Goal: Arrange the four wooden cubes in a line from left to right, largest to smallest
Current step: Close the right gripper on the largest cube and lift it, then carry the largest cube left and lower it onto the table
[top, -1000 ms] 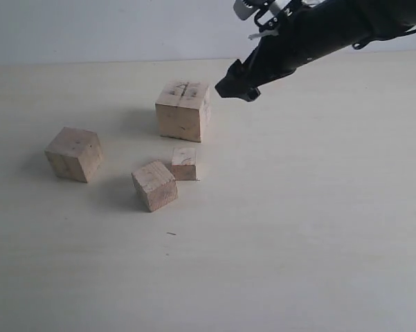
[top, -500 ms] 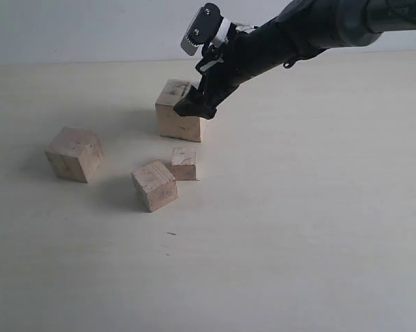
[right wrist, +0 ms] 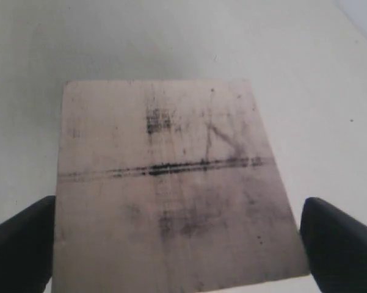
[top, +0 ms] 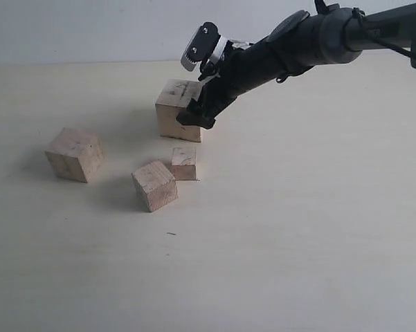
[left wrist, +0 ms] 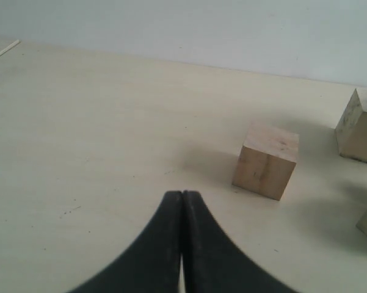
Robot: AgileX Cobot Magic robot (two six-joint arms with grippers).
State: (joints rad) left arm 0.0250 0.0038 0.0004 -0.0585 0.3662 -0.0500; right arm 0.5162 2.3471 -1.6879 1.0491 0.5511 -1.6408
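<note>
Slanting down over largest cube (top: 173, 119) | right end effector (top: 195, 117) apart, straddling it | left end effector (left wrist: 182, 204) pressed together

no words or numbers can be read; the largest cube (right wrist: 165, 183) bears only dark scribbles.

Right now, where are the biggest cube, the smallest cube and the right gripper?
biggest cube (top: 174, 124): exterior view, on its front face.
smallest cube (top: 184, 170): exterior view, on its front face.
right gripper (top: 194, 116): exterior view, midway between its fingertips.
</note>
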